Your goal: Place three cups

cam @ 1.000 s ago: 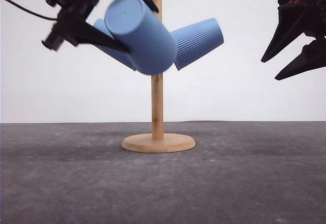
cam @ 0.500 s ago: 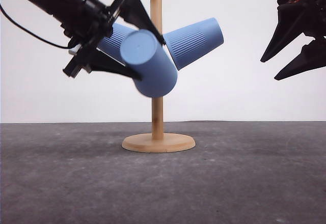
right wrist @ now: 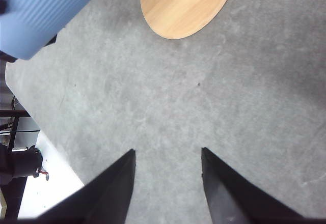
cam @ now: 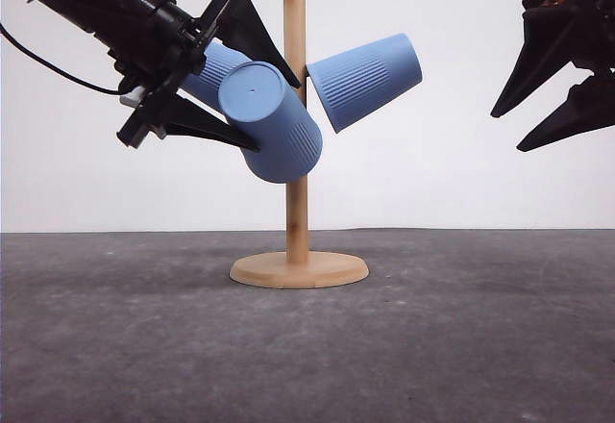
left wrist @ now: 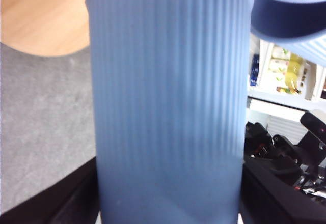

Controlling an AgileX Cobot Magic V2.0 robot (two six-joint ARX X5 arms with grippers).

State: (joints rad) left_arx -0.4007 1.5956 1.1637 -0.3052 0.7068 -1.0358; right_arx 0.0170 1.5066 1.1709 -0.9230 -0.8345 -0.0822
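Front cup: light-blue ribbed tapered handleless cup, centre-left of the front view, flat bottom turned toward the camera, tilted, mouth toward the post; whether a peg is inside it cannot be told.
Left gripper: black two-finger gripper, upper left of the front view, fingers spread to either side of a cup and apparently pinching it — which of the two overlapping left-hand cups is not certain from the front; the left wrist view has a ribbed cup wall between the fingers.
Stand: wooden pegged stand, round base on the dark grey table, frame centre.
Second cup: light-blue ribbed cup, partly hidden behind the front cup, left of the post.
Third cup: light-blue ribbed cup, hung slanting right of the post.
Right gripper: black gripper, upper right edge, fingers spread, empty.
Step in hand: seating the last cup — likely near done.
Next move: probably let go, draw back up-left without dragging the cup.
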